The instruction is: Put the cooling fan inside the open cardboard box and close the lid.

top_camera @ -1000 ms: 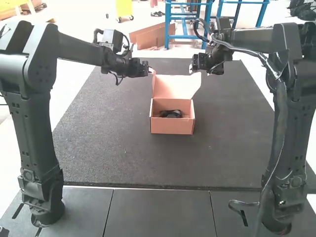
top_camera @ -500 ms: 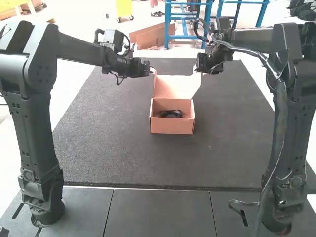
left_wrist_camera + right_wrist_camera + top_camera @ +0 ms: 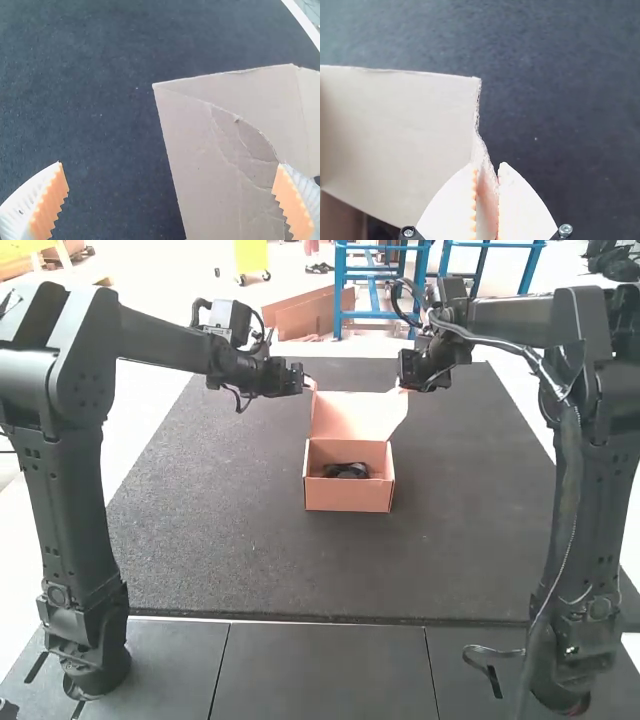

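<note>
An open cardboard box (image 3: 349, 490) stands mid-mat with its lid (image 3: 355, 416) upright at the back. The black cooling fan (image 3: 346, 470) lies inside it. My right gripper (image 3: 408, 381) is at the lid's upper right corner. In the right wrist view the gripper (image 3: 486, 192) is shut, pinching the edge of the lid (image 3: 400, 140) between its orange pads. My left gripper (image 3: 297, 378) hangs open just beside the lid's upper left corner. In the left wrist view its fingers (image 3: 44, 206) stand wide apart, with the lid (image 3: 225, 160) lying between them untouched.
The box sits on a dark mat (image 3: 200, 520) with free room on every side. Both arm bases stand at the near corners, and the pale floor (image 3: 150, 410) runs past the mat's left edge.
The right gripper has drawn a little closer onto the lid's right corner. The left gripper has edged slightly toward the lid. The box and fan have stayed put.
</note>
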You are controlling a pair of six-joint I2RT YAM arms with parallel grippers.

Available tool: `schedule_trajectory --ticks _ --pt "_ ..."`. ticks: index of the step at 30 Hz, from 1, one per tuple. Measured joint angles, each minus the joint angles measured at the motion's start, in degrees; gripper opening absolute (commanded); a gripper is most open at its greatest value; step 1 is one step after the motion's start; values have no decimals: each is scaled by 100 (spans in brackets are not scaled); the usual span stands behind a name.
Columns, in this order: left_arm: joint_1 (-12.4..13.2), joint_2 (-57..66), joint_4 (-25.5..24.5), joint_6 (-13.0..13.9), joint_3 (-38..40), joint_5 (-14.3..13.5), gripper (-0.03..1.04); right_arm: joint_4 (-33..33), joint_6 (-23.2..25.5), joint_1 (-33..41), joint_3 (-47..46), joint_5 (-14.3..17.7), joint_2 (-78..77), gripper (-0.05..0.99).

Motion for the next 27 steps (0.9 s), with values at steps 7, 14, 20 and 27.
schedule_trajectory --ticks 7,14,20,27 --pt "0 0 -81 0 2 2 97 -7 11 -2 2 -127 0 -1" --pt "-72 0 -153 0 2 0 97 -142 7 -31 15 -208 -2 -1" --pt "-168 0 -219 0 2 2 97 -302 7 -55 66 -249 -9 -1" --pt "-175 0 -317 0 2 2 97 -610 2 -55 72 -330 -151 -1"
